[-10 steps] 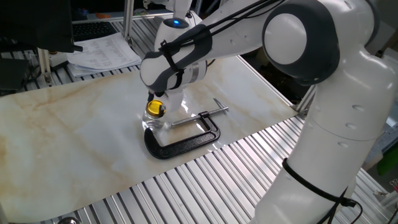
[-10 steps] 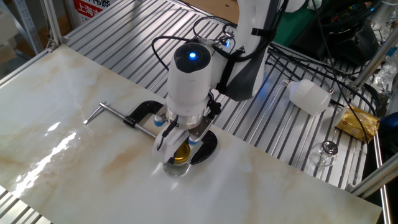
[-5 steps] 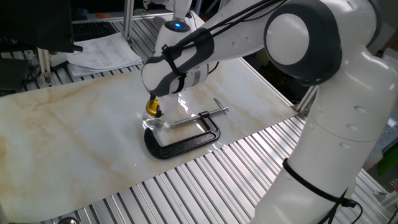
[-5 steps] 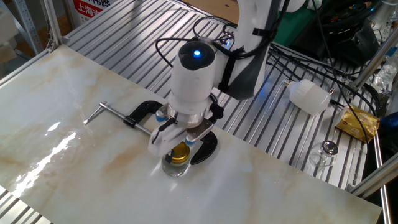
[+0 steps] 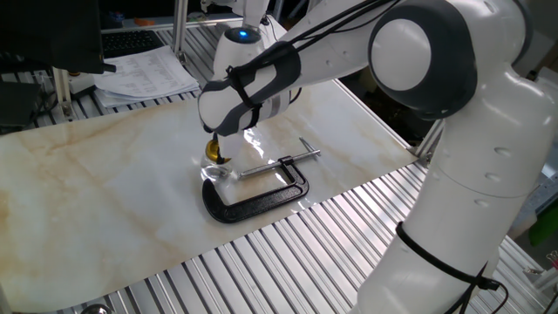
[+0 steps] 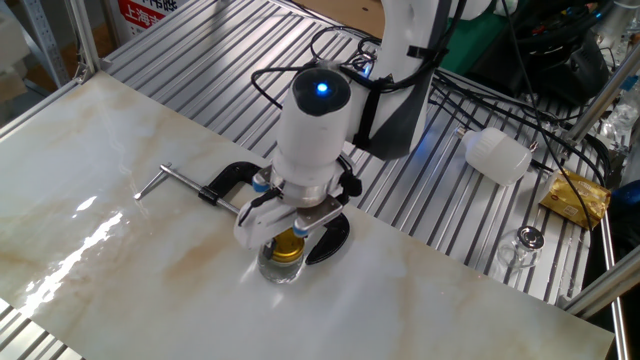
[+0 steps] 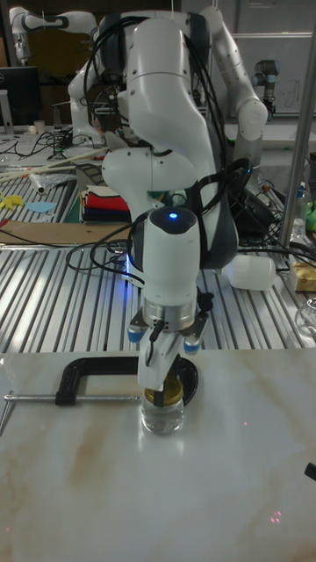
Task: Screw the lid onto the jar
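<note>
The small clear glass jar (image 6: 280,268) (image 7: 163,416) (image 5: 219,174) stands upright on the marble board beside the black C-clamp. The yellow lid (image 6: 290,244) (image 7: 173,389) (image 5: 214,150) sits on the jar's mouth. My gripper (image 6: 288,242) (image 7: 165,385) (image 5: 215,152) points straight down over the jar, shut on the lid, its fingers at the lid's sides. In the tall fixed view one finger hides much of the lid.
A black C-clamp (image 5: 261,194) (image 6: 225,184) (image 7: 88,373) with a silver screw lies flat right next to the jar. A white plastic bottle (image 6: 497,155) and a small glass (image 6: 527,240) lie on the slatted frame beyond the board. Papers (image 5: 144,74) lie at the far side.
My gripper has turned about its vertical axis over the jar, with the lid staying between its fingers. The jar and clamp stay where they were.
</note>
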`<action>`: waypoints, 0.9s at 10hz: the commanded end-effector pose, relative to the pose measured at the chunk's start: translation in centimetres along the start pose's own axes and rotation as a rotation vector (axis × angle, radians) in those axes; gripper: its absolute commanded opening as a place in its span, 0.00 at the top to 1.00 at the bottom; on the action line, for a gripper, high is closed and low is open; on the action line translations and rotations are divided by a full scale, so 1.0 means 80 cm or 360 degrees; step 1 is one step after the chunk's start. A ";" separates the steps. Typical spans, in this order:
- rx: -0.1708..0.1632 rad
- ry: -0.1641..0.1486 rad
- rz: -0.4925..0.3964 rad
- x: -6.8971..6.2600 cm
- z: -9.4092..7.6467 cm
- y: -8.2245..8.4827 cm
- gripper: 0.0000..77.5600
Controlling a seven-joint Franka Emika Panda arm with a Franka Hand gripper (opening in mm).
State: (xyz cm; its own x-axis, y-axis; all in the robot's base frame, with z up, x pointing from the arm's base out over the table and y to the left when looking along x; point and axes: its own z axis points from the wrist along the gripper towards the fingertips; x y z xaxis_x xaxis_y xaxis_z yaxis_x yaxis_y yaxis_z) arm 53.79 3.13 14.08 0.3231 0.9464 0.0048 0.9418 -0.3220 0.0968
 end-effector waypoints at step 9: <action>0.0141 -0.0078 -0.0008 0.003 0.001 0.004 0.99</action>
State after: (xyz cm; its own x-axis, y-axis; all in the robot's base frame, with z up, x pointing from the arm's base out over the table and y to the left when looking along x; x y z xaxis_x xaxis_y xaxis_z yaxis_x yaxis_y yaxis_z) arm 54.03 3.15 13.95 0.3215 0.9459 -0.0429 0.9469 -0.3214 0.0096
